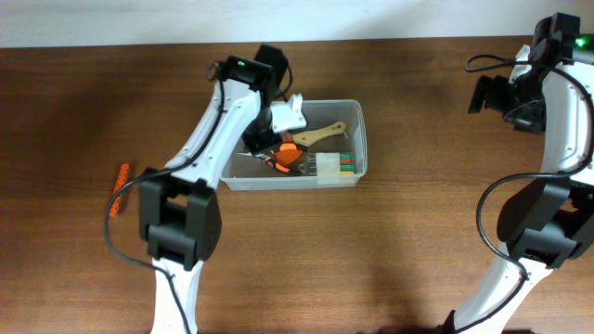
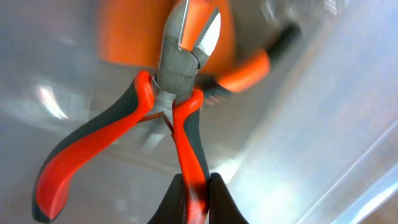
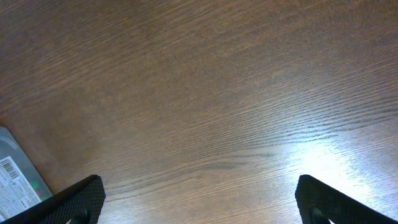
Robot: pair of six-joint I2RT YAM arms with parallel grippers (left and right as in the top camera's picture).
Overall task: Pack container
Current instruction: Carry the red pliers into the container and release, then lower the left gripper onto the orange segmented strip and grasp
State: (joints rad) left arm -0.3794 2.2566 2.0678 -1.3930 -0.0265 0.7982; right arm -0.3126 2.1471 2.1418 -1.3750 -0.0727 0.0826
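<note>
The container (image 1: 360, 139) is a clear plastic tub at the middle of the table. My left gripper (image 2: 198, 200) reaches down into its left half and is shut on one orange handle of the pliers (image 2: 177, 68), whose steel nose points away from the wrist over the tub floor. From overhead the pliers (image 1: 287, 160) show as orange beside the left arm's wrist. My right gripper (image 3: 199, 199) stands open over bare wood at the far right, with nothing between its fingers. In that view a corner of the container (image 3: 13, 173) shows at the left edge.
Inside the tub lie a wooden-handled tool (image 1: 321, 135) and a set of screwdrivers with coloured handles (image 1: 345, 164). An orange tool (image 1: 119, 188) lies on the table left of the left arm. The right arm (image 1: 548, 102) stands at the right edge.
</note>
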